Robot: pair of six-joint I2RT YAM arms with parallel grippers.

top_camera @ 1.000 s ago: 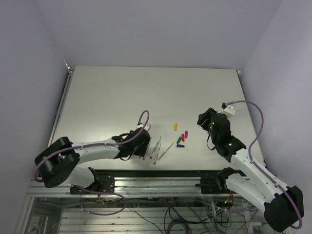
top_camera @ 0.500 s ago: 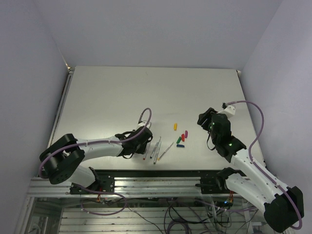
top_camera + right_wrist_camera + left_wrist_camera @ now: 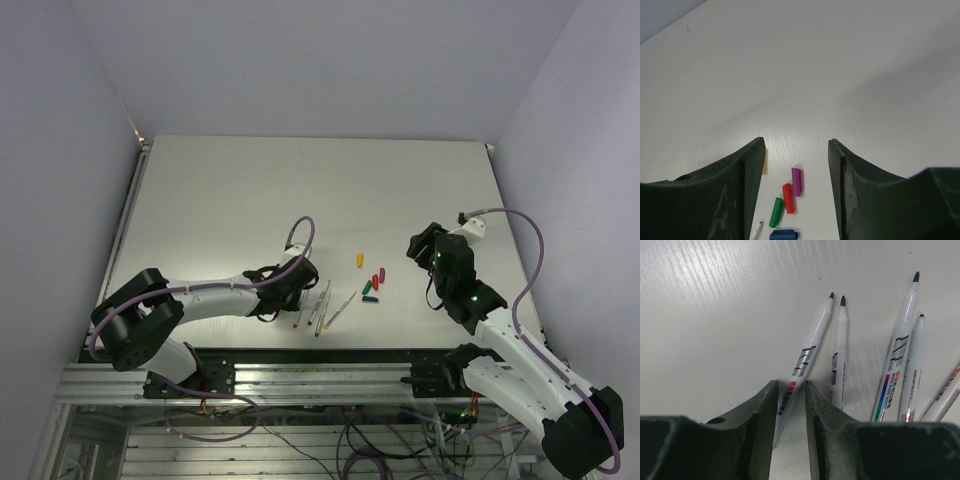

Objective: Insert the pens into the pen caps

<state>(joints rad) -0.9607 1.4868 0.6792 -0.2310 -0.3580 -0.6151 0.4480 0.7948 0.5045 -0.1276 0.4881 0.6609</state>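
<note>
Several thin white-grey pens (image 3: pixel 322 304) lie fanned out near the table's front edge. In the left wrist view, two red-tipped pens (image 3: pixel 810 347) (image 3: pixel 840 350) and two dark-tipped pens (image 3: pixel 900 340) show. My left gripper (image 3: pixel 791 390) is low on the table. Its jaws are narrowly open around the rear end of the leftmost red-tipped pen, which is not yet gripped. The caps lie right of the pens: yellow (image 3: pixel 764 167), magenta (image 3: pixel 796 181), red (image 3: pixel 788 198), green (image 3: pixel 776 212) and blue (image 3: pixel 784 234). My right gripper (image 3: pixel 796 145) is open and empty, raised to the right of the caps.
The white table (image 3: pixel 250 200) is bounded by lilac walls at the back and both sides. A metal rail (image 3: pixel 300 365) with cables runs along the near edge. The left arm's purple cable (image 3: pixel 297 232) loops above its wrist.
My left arm has shifted slightly to the right, its gripper still over the leftmost pen. The right arm has barely moved. The pens and caps lie as before.
</note>
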